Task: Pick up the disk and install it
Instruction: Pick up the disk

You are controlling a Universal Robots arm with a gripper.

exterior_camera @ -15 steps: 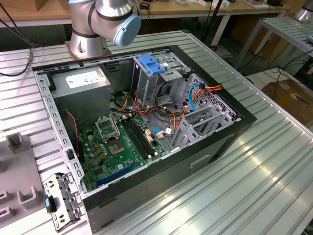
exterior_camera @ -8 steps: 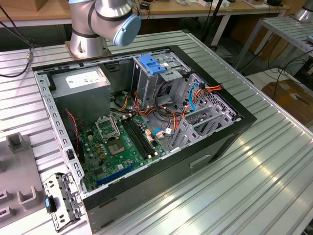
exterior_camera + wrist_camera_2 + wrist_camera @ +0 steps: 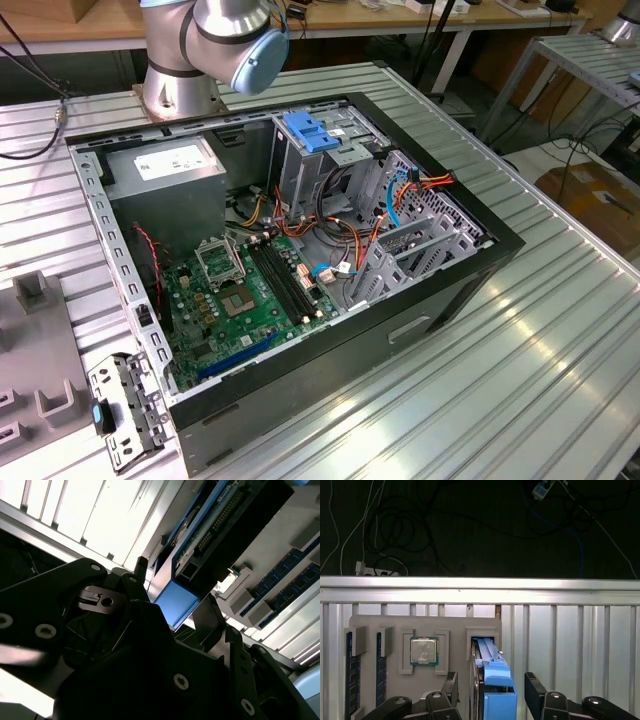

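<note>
Gripper is wide open, straddling the disk standing on edge in the slot by the tray's edge, so I reckon centre both fingers and clamp it squarely.

The exterior view stands high and off to one side. It looks down at an angle on the open computer case and the ribbed worktop, from some distance. The first wrist view looks past the fingers onto the grey tray and the disk. The second wrist view sits very near this same disk, low behind the fingers.
</note>
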